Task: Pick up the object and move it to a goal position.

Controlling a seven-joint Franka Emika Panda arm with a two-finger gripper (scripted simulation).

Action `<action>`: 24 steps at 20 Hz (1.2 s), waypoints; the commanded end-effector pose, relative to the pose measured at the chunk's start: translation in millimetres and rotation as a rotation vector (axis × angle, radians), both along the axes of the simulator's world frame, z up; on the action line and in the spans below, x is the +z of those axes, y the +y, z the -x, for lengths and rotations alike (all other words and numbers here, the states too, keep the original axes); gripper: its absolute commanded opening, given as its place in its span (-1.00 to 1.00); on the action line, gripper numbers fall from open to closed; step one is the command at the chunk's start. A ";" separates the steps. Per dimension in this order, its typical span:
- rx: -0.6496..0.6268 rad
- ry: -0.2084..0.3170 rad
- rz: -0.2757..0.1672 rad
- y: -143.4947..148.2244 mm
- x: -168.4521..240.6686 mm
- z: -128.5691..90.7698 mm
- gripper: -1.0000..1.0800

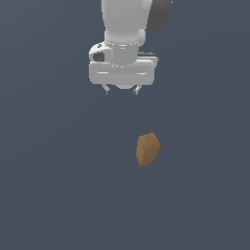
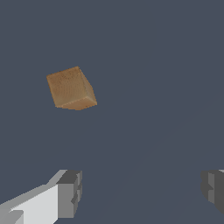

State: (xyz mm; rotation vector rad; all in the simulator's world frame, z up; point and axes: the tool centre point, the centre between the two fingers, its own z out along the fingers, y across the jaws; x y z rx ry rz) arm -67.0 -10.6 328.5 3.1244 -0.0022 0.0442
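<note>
Gripper fingers point(image 2: 70, 194) were seen closest to the wrist camera: one grey pad on a white finger body at one side, the second grey pad point(image 2: 213, 189) cut off at the frame edge on the other. A wide gap was left between them, with only bare floor visible in it, so the fingers were spread and nothing was held.

Wooden block point(image 2: 70, 89) was seen in the wrist view ahead of the fingers and offset toward the side of the white-bodied finger, not between the pads. It was well apart from both. One broad tan-brown face and a narrower lit side face were shown; no markings were visible.

In the exterior view the white gripper point(image 1: 122, 90) was pointed down from the arm point(image 1: 124, 22), with two short dark fingertips point(image 1: 107, 89) showing under the palm body. The block point(image 1: 147, 149) was placed lower in the frame and toward the exterior view's right of the gripper, with clear space between them. No contact was seen. The block appeared upright, taller than wide, turned so that a corner edge faced the camera, and narrower than the gripper body.

The floor point(image 1: 49, 195) was rendered as plain dark grey-blue. Whether the block rested on it could not be told for certain, since no clear shadow was shown. No goal marker was made out in either view.
</note>
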 end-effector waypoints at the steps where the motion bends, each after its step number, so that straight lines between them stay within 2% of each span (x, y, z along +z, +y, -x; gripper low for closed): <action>1: 0.000 0.000 0.000 0.0 0.0 0.0 0.92; 12: 0.082 0.026 0.003 21.6 -14.4 3.0 0.92; 24: 0.000 0.024 -0.001 25.0 -19.0 -4.7 0.92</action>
